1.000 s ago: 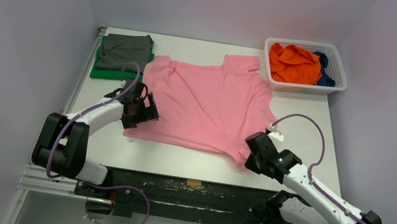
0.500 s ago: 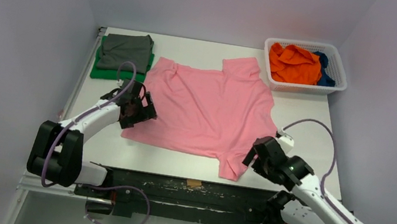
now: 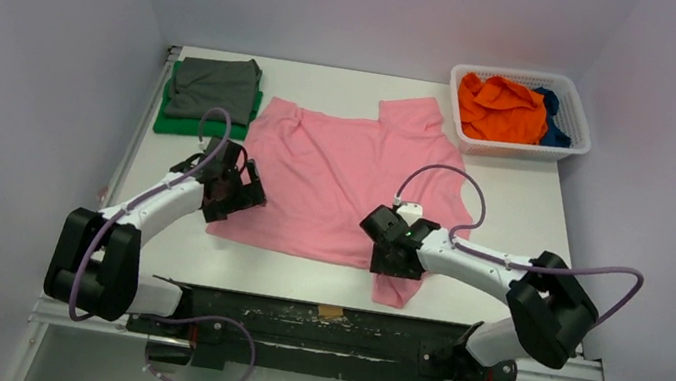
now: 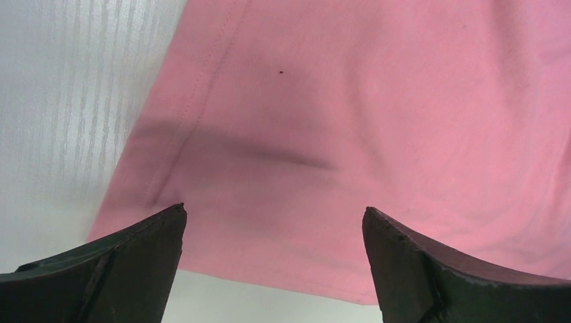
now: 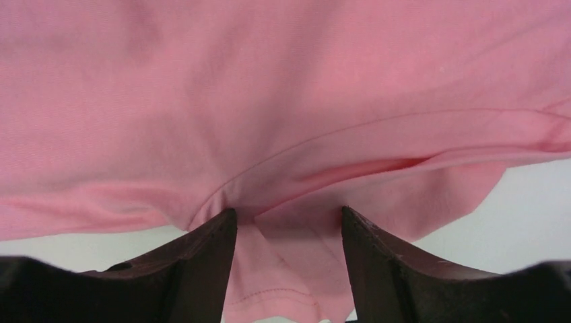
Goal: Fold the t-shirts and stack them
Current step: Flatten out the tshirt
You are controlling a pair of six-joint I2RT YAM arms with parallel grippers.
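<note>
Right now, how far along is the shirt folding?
Done: grey shirt folded on green shirt, far left. In hand: pink shirt lies spread, unfolded; left gripper and right gripper open at its near edge. Left: orange shirt and blue shirt in the basket.

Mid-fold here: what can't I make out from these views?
1. Top view: green shirt mostly under the grey shirt; fold hidden.
2. Top view: blue shirt mostly behind the orange shirt in the basket.
3. Top view: left gripper and right gripper cover parts of the pink shirt.
4. Wrist views: edges cut off most of the pink shirt.
</note>
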